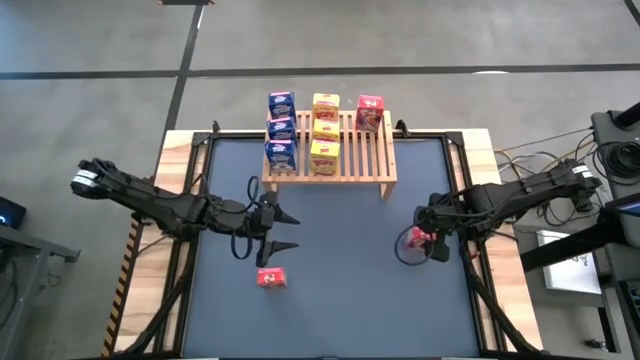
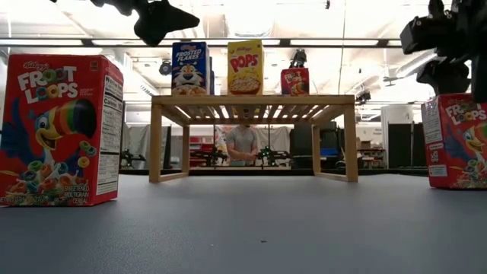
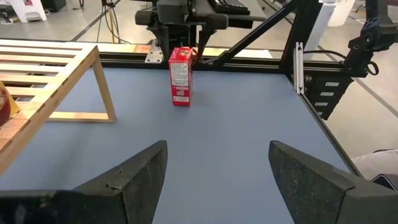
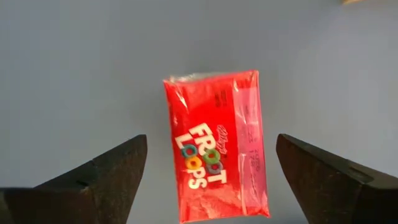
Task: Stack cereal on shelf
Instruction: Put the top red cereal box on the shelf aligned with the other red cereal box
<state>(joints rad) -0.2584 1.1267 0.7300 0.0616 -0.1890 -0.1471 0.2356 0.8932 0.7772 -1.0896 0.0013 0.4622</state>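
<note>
Hovering above a red cereal box (image 4: 216,146) standing on the table's (image 1: 340,260) right side, the right gripper (image 1: 428,243) had its fingers (image 4: 102,174) wide apart, nothing between them. Left gripper (image 1: 283,231) hung mid-table, fingers also spread and empty, just beside another red box (image 1: 271,278). Shelf (image 1: 375,160) at the far edge carried three blue boxes (image 1: 280,128), three yellow (image 1: 325,130) and one red (image 1: 369,111).

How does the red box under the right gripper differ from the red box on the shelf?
The red box under the right gripper stands on the table, off the shelf; the red box on the shelf is already placed at the slats' far right. The right gripper hangs open over the first; no gripper is near the second. Both are small red boxes; the table one reads Froot Loops.
</note>
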